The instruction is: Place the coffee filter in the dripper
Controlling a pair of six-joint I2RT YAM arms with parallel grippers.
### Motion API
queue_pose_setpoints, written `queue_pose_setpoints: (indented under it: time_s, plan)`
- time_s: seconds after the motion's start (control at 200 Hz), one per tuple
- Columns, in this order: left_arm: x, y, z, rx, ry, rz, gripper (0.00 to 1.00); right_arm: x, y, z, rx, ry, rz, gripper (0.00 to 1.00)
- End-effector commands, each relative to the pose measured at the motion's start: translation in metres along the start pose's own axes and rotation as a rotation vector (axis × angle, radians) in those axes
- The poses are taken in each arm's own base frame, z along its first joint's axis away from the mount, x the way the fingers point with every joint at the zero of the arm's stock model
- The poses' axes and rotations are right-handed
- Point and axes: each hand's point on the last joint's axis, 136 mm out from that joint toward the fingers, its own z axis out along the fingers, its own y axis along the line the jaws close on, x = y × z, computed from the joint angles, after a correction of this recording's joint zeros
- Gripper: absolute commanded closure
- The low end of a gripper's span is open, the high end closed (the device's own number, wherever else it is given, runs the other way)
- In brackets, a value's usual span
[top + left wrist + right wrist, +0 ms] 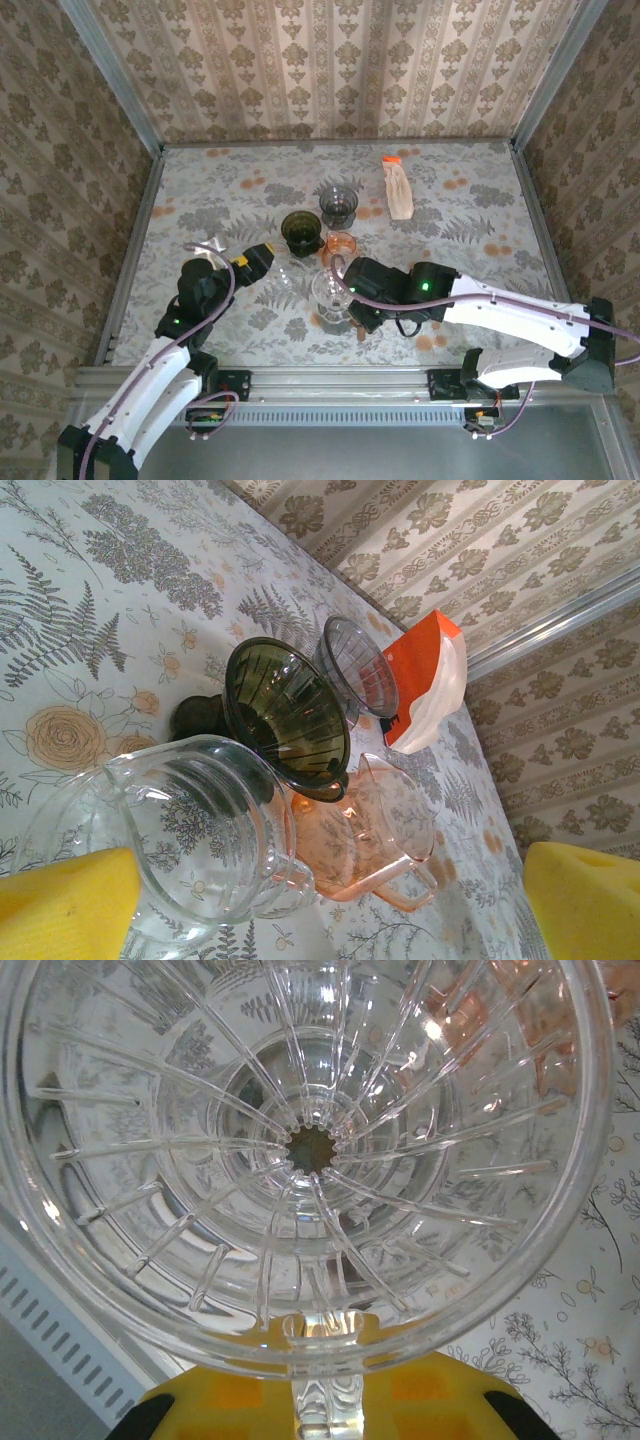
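Note:
The coffee filter pack [398, 190], white with an orange top, lies on the table at the back right; it also appears in the left wrist view [425, 685]. A clear ribbed glass dripper [330, 292] is at the front centre, and my right gripper [346, 290] is shut on its handle. In the right wrist view the dripper's bowl [310, 1150] is empty, with the handle pinched between the yellow jaws of the right gripper [325, 1400]. My left gripper [257, 262] stands open, its yellow fingertips [65, 905] either side of a clear glass carafe [190, 830] without touching it.
A dark green dripper [301, 232] [290, 715], a grey dripper [339, 205] [360, 665] and a pink glass carafe [341, 247] [385, 830] cluster in the table's middle, close behind both grippers. Metal rails edge the table [500, 200] at the sides.

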Motion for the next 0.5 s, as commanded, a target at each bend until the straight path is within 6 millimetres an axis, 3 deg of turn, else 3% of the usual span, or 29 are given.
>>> queue_pose_setpoints:
  time_s: [0.0, 0.495]
  plan:
    - [-0.005, -0.013, -0.002, 0.045, -0.01, 0.01, 0.0, -0.007, 0.002, 0.005, 0.012, -0.032, 0.009, 0.92]
    - [-0.005, -0.011, -0.001, 0.039, -0.012, 0.012, 0.0, 0.006, -0.008, 0.015, 0.086, 0.006, -0.01, 0.9]
